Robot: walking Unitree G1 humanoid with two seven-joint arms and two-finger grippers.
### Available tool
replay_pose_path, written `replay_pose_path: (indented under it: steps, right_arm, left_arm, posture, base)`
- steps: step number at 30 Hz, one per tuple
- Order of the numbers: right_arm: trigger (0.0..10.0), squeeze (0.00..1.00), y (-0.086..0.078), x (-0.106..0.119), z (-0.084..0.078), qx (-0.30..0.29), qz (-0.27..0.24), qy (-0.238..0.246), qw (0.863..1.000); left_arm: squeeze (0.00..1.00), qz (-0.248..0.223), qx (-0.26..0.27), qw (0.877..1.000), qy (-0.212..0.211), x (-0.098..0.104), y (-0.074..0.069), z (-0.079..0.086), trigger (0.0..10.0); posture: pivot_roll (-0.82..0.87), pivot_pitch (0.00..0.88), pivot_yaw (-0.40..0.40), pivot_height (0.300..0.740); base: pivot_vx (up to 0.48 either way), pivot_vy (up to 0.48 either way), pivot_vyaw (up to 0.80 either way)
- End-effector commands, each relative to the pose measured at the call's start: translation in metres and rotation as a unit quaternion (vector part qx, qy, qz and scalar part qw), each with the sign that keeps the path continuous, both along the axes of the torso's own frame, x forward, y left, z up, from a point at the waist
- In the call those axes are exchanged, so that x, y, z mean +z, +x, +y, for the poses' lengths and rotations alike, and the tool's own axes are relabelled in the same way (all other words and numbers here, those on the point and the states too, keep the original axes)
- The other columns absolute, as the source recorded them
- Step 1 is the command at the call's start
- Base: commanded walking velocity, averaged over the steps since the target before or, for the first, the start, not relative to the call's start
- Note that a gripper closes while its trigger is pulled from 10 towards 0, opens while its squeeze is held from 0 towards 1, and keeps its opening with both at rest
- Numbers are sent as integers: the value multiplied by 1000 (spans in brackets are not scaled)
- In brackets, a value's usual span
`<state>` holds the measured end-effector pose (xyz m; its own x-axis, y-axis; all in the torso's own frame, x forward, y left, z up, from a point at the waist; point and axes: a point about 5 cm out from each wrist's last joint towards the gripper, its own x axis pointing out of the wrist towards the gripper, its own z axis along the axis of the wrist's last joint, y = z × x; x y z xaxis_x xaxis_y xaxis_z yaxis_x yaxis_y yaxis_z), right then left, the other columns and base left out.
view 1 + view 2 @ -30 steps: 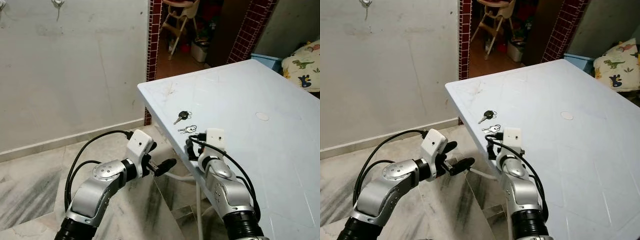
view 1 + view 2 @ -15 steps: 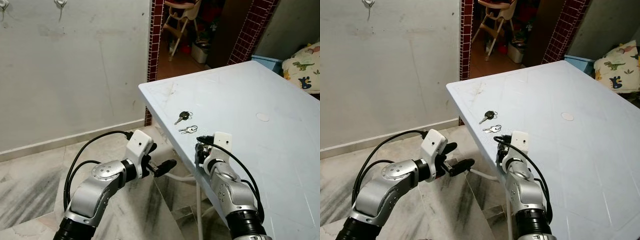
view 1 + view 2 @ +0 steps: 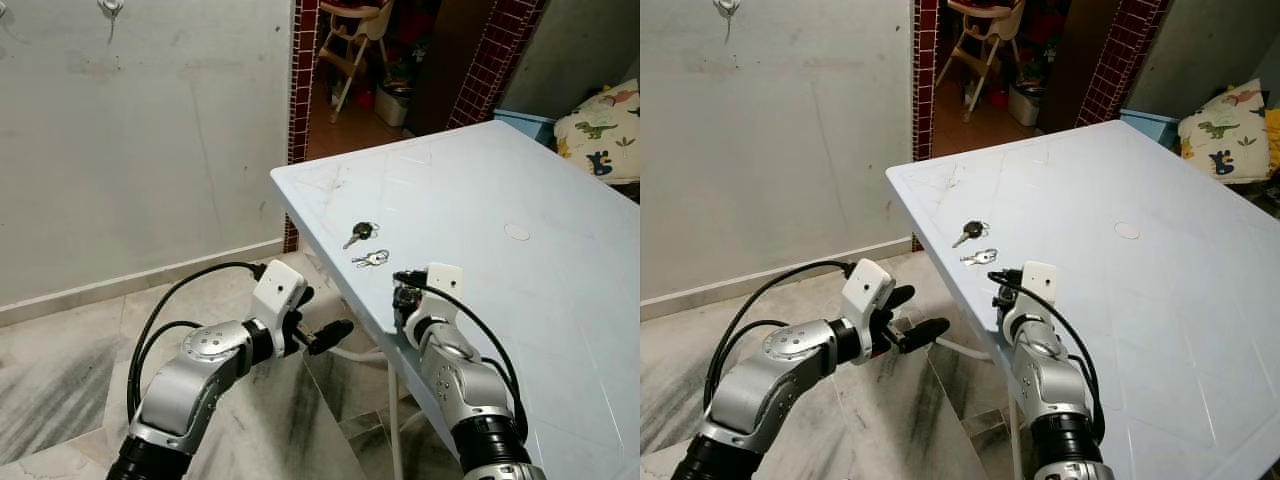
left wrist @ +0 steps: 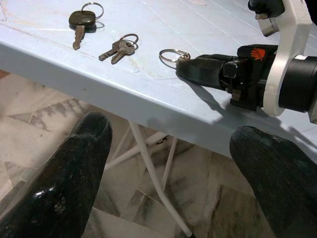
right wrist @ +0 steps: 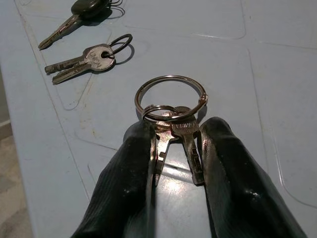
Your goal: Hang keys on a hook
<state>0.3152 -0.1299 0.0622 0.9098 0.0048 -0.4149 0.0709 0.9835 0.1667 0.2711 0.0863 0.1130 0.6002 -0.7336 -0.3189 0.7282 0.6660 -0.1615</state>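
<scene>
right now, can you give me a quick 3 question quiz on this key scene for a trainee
1. True or false: the right gripper is partly open around a set of keys with a big ring.
2. How many other sets of keys lie loose on the table?
A. none
B. two
C. four
3. Fill in: the left gripper is open and sits past the table's ____.

Key
1. True. The fingers stand either side of the keys, and the ring sticks out past the tips.
2. B: a black-headed key and a pair of plain keys.
3. edge, over the floor.
</scene>
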Motion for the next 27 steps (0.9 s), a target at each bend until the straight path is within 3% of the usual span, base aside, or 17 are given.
replay_pose_path:
  steps: [1,15,27]
  right_arm:
    - [0,0,-3,-8,3,10,23,10,1000]
    - [0,0,1,-8,5,20,22,15,999]
    - [0,0,13,19,-6,-8,-57,-9,998]
  left_arm:
    - [0,-7,-12,1000,-1,5,-1,-5,10000]
    - [0,-12,-8,1000,4,4,0,-3,10000]
    - [0,-47,50,998,-1,11,14,2,10000]
  posture:
    - [127,0,-86,740]
    - [142,0,-89,740]
    - [131,0,-73,740]
  base:
    - [0,0,0]
    - [0,0,0]
    - [0,0,0]
